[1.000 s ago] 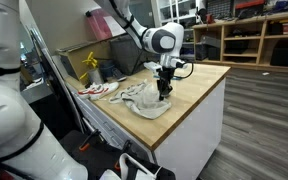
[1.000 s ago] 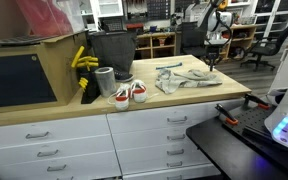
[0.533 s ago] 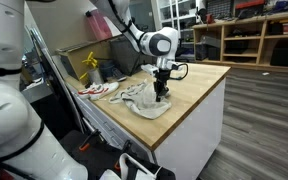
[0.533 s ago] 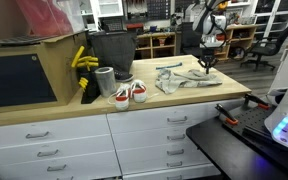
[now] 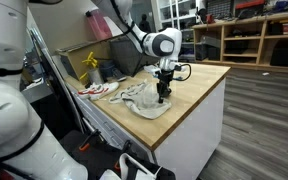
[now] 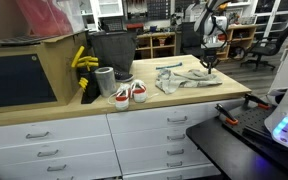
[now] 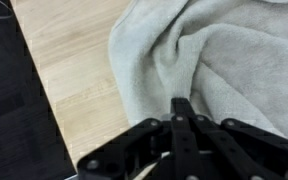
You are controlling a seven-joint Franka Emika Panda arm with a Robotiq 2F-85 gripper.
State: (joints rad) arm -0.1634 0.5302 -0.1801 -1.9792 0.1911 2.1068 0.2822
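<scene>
A crumpled light grey towel (image 5: 147, 104) (image 6: 188, 78) lies on the wooden countertop (image 5: 200, 84) (image 6: 189, 97). My gripper (image 5: 164, 96) (image 6: 208, 66) points down at a tilt onto it from above. In the wrist view the towel (image 7: 234, 50) fills the right side, and a raised fold runs right up to the tips of my gripper (image 7: 181, 102). The black fingers are pressed together with that ridge of cloth pinched between them. Bare wood (image 7: 74, 70) shows left of the towel.
A pair of red and white sneakers (image 5: 97, 90) (image 6: 129, 94) sits further along the counter, beside a grey cup (image 6: 105, 80) and a black bin (image 6: 111, 50). Something yellow (image 6: 81, 60) hangs by a wooden box. The counter edge (image 5: 189, 120) drops off near the towel.
The gripper has stayed shut on the towel. The arm has barely shifted and the cloth lies much as before.
</scene>
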